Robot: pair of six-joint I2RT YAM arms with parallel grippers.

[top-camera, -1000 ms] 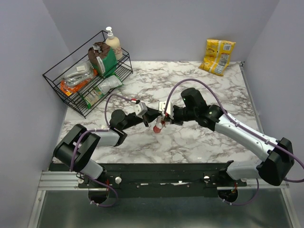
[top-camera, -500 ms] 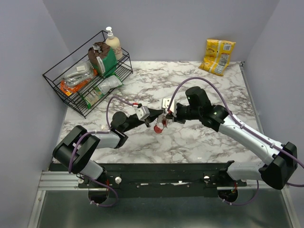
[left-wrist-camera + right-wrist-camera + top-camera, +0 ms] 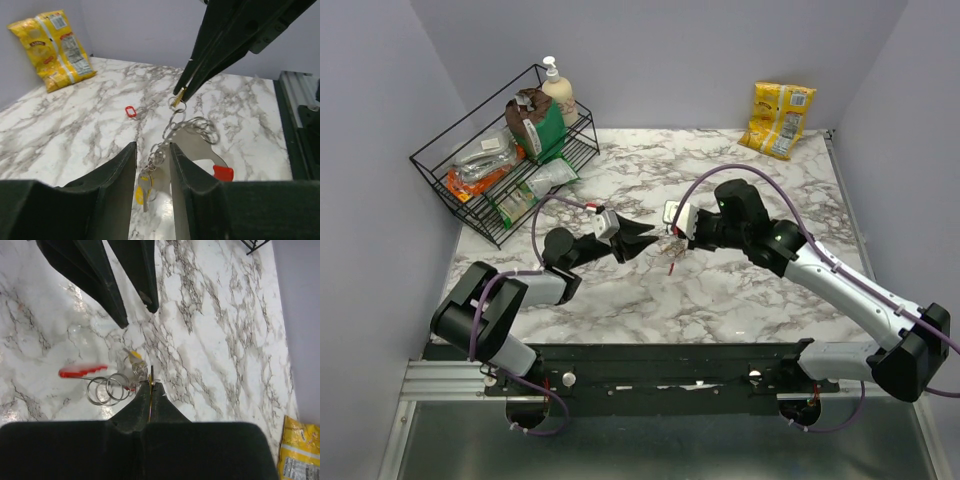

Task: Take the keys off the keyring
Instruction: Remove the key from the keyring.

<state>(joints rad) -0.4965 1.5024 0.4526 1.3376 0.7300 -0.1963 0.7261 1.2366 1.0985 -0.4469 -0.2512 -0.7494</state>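
Note:
My right gripper (image 3: 673, 240) is shut on a thin brass key (image 3: 151, 377) and holds the key bunch (image 3: 669, 252) well above the marble. Below it hang several linked metal rings (image 3: 107, 389), a red strap (image 3: 82, 371) and a yellow-headed key (image 3: 134, 356). In the left wrist view the rings (image 3: 196, 128), the yellow-headed key (image 3: 142, 192) and a red piece (image 3: 223, 172) dangle under the right gripper (image 3: 180, 95). My left gripper (image 3: 645, 243) is open and empty, and its fingers (image 3: 115, 175) are to the left of the hanging bunch without touching it.
A black wire rack (image 3: 440, 165) with packets and a soap bottle (image 3: 558, 90) stands at the back left. A yellow snack bag (image 3: 778, 118) leans at the back right. A small red ring (image 3: 130, 111) lies on the marble beyond the bunch.
My left gripper has opened and drawn back a little to the left of the bunch. My right gripper has kept its hold and moved slightly right with the keys.

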